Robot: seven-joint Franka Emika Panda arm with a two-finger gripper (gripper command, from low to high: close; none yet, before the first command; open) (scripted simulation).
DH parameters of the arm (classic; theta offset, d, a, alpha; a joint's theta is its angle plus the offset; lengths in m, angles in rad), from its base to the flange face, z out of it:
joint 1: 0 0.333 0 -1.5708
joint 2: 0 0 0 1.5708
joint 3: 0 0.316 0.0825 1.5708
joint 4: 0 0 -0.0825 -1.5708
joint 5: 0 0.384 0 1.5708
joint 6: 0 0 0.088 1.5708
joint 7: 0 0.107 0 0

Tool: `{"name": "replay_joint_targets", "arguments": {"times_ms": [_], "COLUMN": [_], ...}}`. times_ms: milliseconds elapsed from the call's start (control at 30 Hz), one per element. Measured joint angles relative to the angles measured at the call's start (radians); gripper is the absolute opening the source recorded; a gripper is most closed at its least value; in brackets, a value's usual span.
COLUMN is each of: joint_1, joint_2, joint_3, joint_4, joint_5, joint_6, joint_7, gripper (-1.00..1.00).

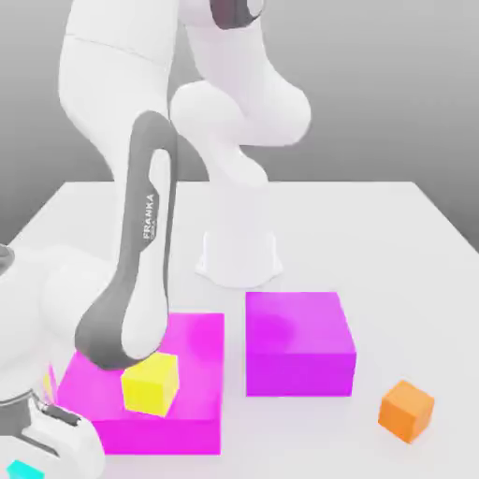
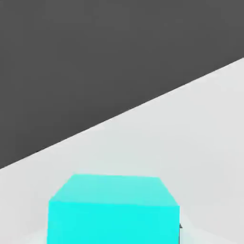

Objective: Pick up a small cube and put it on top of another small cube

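One cyan cube (image 1: pixel 25 470): toward 7 o'clock in the exterior view, at the lower edge against the hand's outline; large and close in the hand view, toward 6 o'clock
Gripper (image 1: pixel 36 457): toward 7 o'clock; closed; whether it pinches the cyan cube, I cannot tell
Magenta block (image 1: pixel 195 374): toward 7 o'clock; wide and low, partly behind the arm (image 1: pixel 140 234)
Yellow cube (image 1: pixel 150 384): toward 7 o'clock; on the magenta block, near its front edge
Robot base (image 1: pixel 239 260): near the clock's centre; upright on the pale worktop (image 1: pixel 374 253)
Purple block (image 1: pixel 297 341): toward 5 o'clock; apart from the magenta block
Orange cube (image 1: pixel 406 412): toward 4 o'clock; on the worktop, turned corner forward
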Motion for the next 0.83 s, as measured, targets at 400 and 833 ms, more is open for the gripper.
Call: {"name": "replay_joint_targets", "arguments": {"times_ms": [400,833], "joint_1": [0.129,0.181], "joint_2": [-0.423,-0.511], "joint_3": [-0.025,0.004], "joint_4": [-0.243,-0.427], "joint_5": [-0.128,-0.236], "joint_6": [-0.172,-0.061], "joint_7": [0.251,0.437], "gripper": [-1.0,1.0]}}
